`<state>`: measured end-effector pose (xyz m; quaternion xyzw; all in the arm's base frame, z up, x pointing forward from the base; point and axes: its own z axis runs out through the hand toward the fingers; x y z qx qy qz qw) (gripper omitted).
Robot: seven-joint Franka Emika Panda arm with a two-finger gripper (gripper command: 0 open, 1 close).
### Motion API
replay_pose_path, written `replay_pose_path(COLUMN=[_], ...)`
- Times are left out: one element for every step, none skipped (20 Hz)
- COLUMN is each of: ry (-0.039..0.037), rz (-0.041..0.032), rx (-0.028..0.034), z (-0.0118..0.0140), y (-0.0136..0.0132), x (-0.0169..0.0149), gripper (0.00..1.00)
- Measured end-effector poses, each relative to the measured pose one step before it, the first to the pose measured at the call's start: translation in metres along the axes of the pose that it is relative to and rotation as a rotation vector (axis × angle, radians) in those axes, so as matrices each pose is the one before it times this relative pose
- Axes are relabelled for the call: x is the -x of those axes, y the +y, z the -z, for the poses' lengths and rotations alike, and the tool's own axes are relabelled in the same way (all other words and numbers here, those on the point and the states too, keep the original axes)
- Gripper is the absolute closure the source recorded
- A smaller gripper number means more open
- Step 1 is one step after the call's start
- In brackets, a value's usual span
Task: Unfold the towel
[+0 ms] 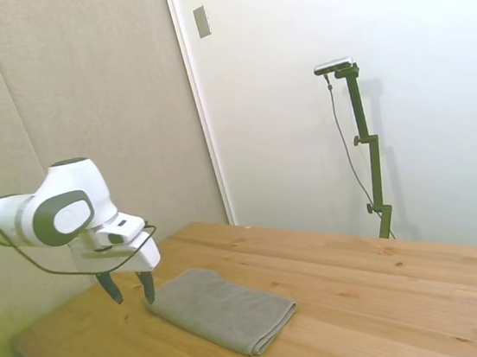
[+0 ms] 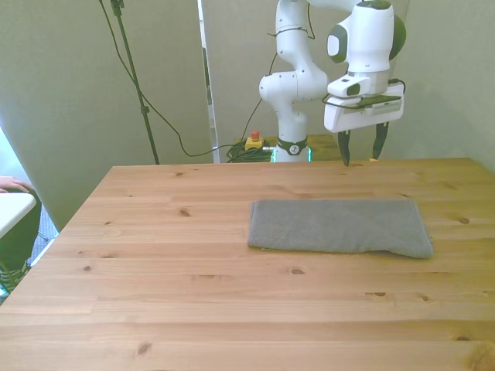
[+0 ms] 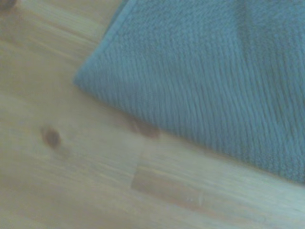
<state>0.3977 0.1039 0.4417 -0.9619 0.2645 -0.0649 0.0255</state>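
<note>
The towel (image 1: 224,309) (image 2: 338,226) is a grey rectangle, folded in layers, lying flat on the wooden table (image 2: 193,294). In the front view it sits right of the table's middle. My gripper (image 1: 130,289) (image 2: 360,148) hangs open above the table, just past the towel's far edge toward the front view's right, with nothing between its fingers. It does not touch the cloth. The wrist view shows one corner of the towel (image 3: 209,81) close up over the wood.
A yellow box with a red button (image 2: 254,141) and cables lie beyond the table's far edge by the robot's base. At the front view's left edge is a white surface (image 2: 11,209) with a hand (image 2: 9,183) on it.
</note>
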Motion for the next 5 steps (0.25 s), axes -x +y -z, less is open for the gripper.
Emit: replay_pose_path(ry=[0.02453,0.02047,0.02155,0.0226,0.0213], rz=[-0.03786,-0.03886,-0.03789,-0.03792,-0.0372], rx=[0.02172,0.01983,0.02089,0.02202,0.02418], z=[0.00635,0.00719,0.00779,0.00817,0.00795], y=[0.00683,0.00763,0.00894,0.01012,0.01121], x=[0.01266,0.01118,0.00929,0.00827,0.00714], gripper=[0.0,0.0,0.0,0.0,0.0])
